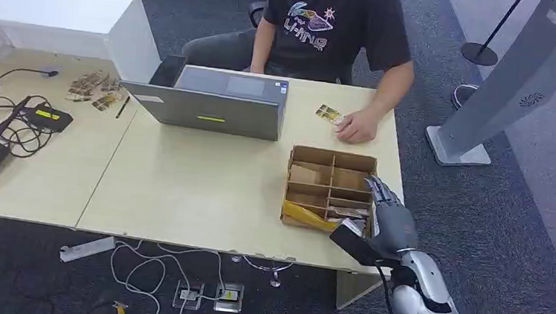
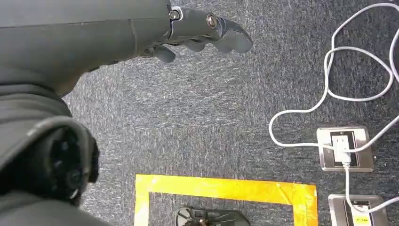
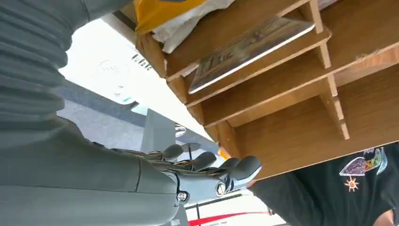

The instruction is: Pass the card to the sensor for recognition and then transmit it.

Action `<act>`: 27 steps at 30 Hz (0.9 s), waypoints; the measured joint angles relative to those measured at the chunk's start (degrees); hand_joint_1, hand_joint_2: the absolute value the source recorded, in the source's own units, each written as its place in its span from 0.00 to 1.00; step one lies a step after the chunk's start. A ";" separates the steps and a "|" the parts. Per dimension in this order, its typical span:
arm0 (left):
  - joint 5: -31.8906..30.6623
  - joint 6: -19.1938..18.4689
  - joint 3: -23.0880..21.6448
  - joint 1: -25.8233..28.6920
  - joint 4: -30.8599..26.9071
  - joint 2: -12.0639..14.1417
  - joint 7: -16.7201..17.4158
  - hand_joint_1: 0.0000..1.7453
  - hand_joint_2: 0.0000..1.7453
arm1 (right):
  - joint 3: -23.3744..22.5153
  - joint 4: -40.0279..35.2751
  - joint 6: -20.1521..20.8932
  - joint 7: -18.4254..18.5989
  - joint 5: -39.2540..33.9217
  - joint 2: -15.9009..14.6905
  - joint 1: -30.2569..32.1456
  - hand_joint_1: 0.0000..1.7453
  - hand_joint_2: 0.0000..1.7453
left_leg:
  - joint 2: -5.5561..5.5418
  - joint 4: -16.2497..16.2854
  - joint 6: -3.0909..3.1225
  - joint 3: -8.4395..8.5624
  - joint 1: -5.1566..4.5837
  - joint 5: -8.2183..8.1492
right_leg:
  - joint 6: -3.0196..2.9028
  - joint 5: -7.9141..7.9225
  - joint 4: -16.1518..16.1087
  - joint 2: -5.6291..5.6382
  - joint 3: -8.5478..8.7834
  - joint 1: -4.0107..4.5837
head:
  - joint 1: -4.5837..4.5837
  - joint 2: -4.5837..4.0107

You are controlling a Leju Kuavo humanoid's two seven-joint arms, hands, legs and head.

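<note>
Right hand (image 1: 387, 214) empty beside wooden organizer (image 1: 330, 187), card (image 3: 249, 52) inside

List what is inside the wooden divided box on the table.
The box holds flat cards in its slots; one card lies on a divider shelf. A yellow bag fills the near corner, covering whatever lies beneath it.
</note>
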 joint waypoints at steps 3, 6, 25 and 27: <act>-0.13 -0.11 0.00 0.00 0.00 0.00 0.00 0.00 0.00 | 0.09 0.00 -0.02 -0.28 0.00 0.11 0.00 0.00 1.00 | 0.00 0.00 0.00 0.00 0.00 0.00 | 0.00 0.00 0.00 0.00 0.00 0.00 | -0.02 0.00; -0.13 -0.22 0.00 -0.01 0.00 0.00 0.00 0.00 0.00 | 0.17 0.00 -0.39 0.33 0.06 0.61 0.06 0.14 1.00 | 0.00 0.00 0.00 0.00 0.00 0.00 | 0.00 0.00 0.00 0.01 0.00 0.00 | 0.00 0.00; -0.11 -0.31 0.09 0.09 0.00 0.00 0.63 0.00 0.00 | 1.11 1.60 0.17 -0.90 -1.60 1.46 -0.97 1.00 1.00 | -0.01 0.00 0.00 0.00 0.01 0.00 | -0.01 -0.01 0.00 -0.01 0.00 0.02 | -0.02 0.00; -0.11 -0.31 0.11 0.09 0.00 0.00 0.68 0.00 0.00 | 1.11 1.79 0.17 -0.94 -1.62 1.46 -0.99 1.00 1.00 | -0.01 0.00 0.00 -0.01 0.01 0.00 | -0.01 -0.01 0.00 0.00 0.00 0.02 | 0.00 0.00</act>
